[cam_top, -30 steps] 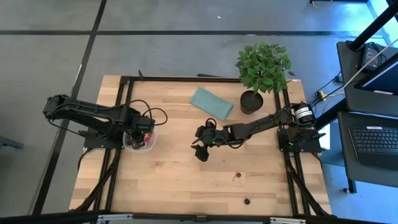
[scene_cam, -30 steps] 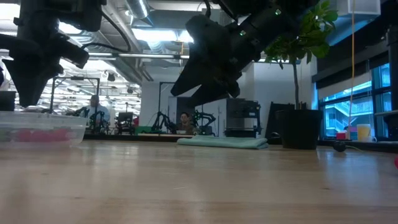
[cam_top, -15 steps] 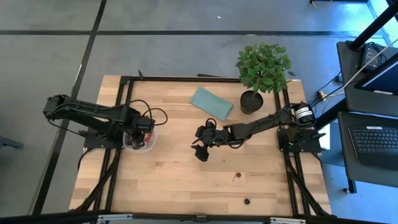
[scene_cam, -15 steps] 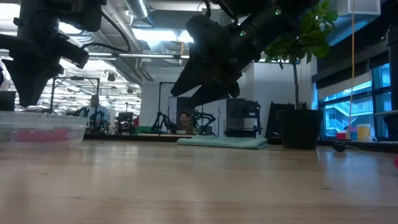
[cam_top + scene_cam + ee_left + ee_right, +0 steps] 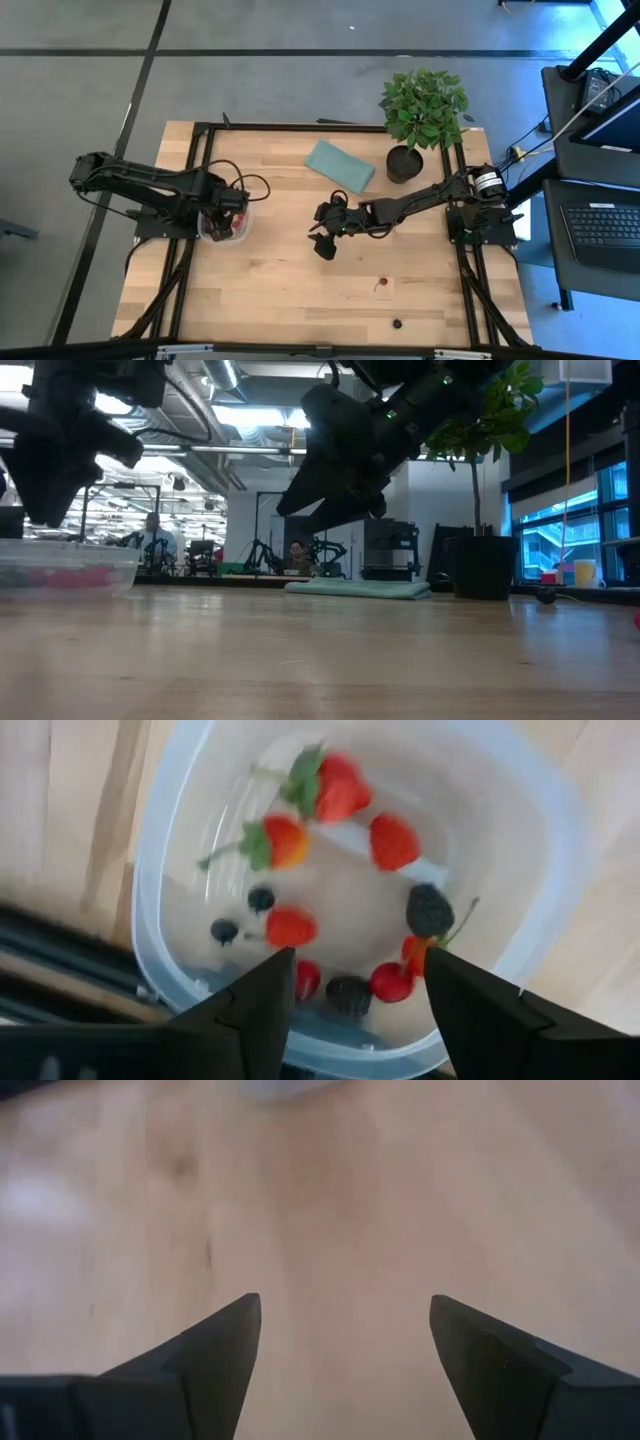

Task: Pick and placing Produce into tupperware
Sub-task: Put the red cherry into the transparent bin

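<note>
Many red and dark produce (image 5: 391,841) | clear rounded tupperware (image 5: 560,850)

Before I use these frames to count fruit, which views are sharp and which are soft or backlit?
Left wrist view: red and dark berries in the clear plastic tub are slightly soft yet countable. Low view: both arms are dark silhouettes against bright ceiling lights; the tub's contents are a pink smear. Right wrist view: bare wooden table, blurred.
</note>
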Controlling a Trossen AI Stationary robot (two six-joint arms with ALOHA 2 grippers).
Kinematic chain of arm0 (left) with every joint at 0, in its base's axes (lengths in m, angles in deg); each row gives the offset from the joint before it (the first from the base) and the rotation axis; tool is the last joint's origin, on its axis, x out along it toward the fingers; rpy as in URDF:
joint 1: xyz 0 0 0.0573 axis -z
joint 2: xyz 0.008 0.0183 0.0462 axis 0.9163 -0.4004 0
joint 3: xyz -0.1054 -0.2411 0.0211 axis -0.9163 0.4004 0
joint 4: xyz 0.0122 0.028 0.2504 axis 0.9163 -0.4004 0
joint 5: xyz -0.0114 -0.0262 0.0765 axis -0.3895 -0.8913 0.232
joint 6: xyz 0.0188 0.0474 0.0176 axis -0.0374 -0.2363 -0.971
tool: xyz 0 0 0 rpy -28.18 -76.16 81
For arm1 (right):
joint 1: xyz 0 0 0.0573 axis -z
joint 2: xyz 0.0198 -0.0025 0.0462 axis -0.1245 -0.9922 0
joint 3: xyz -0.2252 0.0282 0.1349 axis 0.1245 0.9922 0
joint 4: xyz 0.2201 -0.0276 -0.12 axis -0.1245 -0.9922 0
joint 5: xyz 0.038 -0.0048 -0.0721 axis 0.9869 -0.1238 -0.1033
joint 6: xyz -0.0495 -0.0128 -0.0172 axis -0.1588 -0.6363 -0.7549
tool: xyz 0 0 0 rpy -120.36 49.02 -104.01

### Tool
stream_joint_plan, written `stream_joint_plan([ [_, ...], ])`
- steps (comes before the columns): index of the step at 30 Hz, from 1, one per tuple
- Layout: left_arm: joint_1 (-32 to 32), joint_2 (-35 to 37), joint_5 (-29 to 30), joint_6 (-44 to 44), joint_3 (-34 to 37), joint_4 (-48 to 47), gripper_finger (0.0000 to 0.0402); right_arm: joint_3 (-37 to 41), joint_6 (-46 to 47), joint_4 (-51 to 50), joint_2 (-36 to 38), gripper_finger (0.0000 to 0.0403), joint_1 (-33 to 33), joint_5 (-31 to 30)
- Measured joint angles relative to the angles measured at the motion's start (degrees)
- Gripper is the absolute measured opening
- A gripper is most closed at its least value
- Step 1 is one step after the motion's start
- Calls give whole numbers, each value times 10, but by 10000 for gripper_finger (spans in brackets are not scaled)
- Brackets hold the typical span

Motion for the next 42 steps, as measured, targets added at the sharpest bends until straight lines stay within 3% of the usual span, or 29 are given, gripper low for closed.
stream_joint_plan([
  [4, 0, 0, 1, -44, -14, 52, 213, 0, 2, -41, 13, 291, -1, 71],
  [7, 0, 0, 1, -91, -17, 155, 214, -3, 14, -100, 31, 291, -7, 86],
  [15, 6, 0, 0, -262, -17, 477, 211, -107, 74, -468, 46, 291, -38, 108],
  [19, 18, -17, -3, -315, -18, 570, 211, -147, 98, -565, 45, 291, -81, 112],
  [28, 38, -128, -4, -358, -18, 687, 210, -120, 234, -577, 44, 291, -178, 112],
  [35, 53, -211, -49, -375, -17, 766, 210, -76, 208, -570, 44, 291, -234, 86],
  [42, 68, -269, -25, -373, -17, 785, 210, -32, 193, -525, 44, 291, -248, 86],
])
